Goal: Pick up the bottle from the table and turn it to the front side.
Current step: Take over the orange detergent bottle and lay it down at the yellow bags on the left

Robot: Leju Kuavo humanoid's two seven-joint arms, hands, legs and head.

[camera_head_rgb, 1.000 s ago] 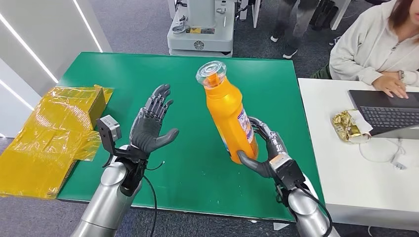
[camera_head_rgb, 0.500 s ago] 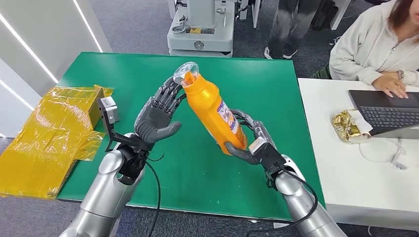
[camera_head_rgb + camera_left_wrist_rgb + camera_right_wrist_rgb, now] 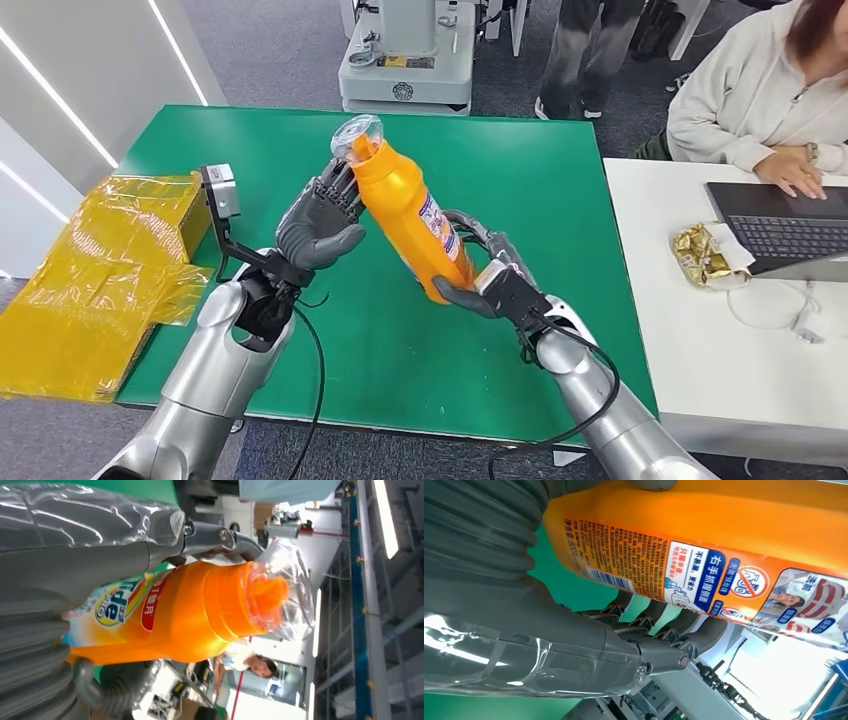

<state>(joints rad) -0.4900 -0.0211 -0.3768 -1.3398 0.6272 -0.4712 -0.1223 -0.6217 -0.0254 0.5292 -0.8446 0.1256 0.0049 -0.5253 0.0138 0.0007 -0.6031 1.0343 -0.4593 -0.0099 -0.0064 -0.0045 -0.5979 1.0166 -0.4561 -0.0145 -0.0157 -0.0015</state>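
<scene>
Head view: right hand [image 3: 492, 283] is gripping the orange bottle [image 3: 405, 215] by its base end, holding it up over the green table [image 3: 560, 150], tilted w/ the clear cap [image 3: 356, 133] pointing away and toward the left hand [image 3: 318, 225]. Left hand's fingers [image 3: 336, 187] are lying against the bottle's neck, thumb spread below, not wrapped round it. Left wrist view: front logo label [image 3: 117, 605] is facing that cam. Right wrist view: back label w/ small print [image 3: 664, 570] is showing. Yellow wrapped box [image 3: 110, 250] is sitting at the table's left edge.
</scene>
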